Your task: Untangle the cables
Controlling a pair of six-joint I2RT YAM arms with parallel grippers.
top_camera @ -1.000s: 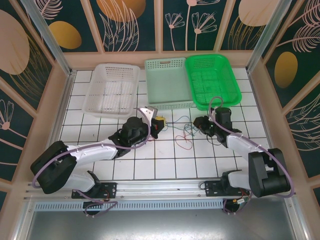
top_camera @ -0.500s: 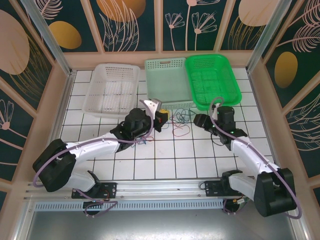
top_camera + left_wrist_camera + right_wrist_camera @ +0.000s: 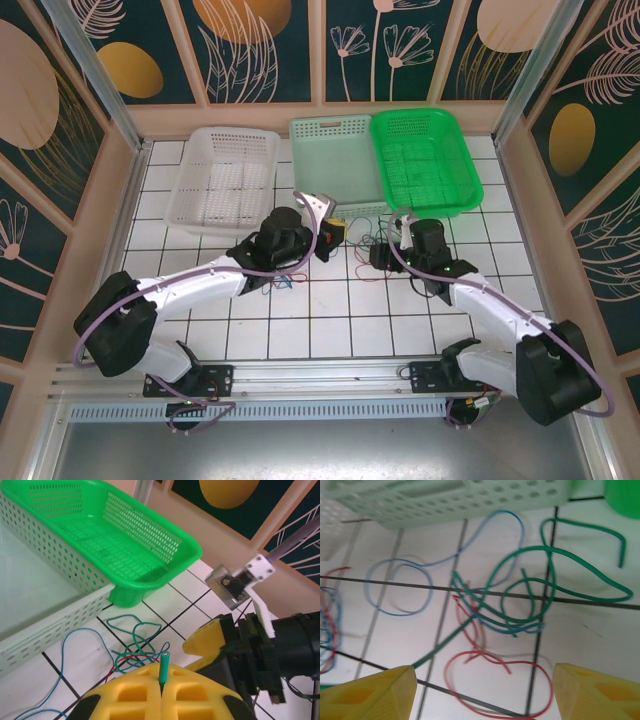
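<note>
My left gripper (image 3: 161, 689) is clenched on the tip of the green cable (image 3: 164, 664). My right gripper (image 3: 485, 690) hangs with its jaws spread wide over the knot of cables (image 3: 472, 607), which lies on the tiled table (image 3: 330, 320) near its middle, just in front of the pale green basket (image 3: 335, 170). I'd lower the right onto the red loop (image 3: 470, 654) alone, clear of the green and blue strands. Then I'd draw it slowly toward the right edge, so nothing cinches tight.
</note>
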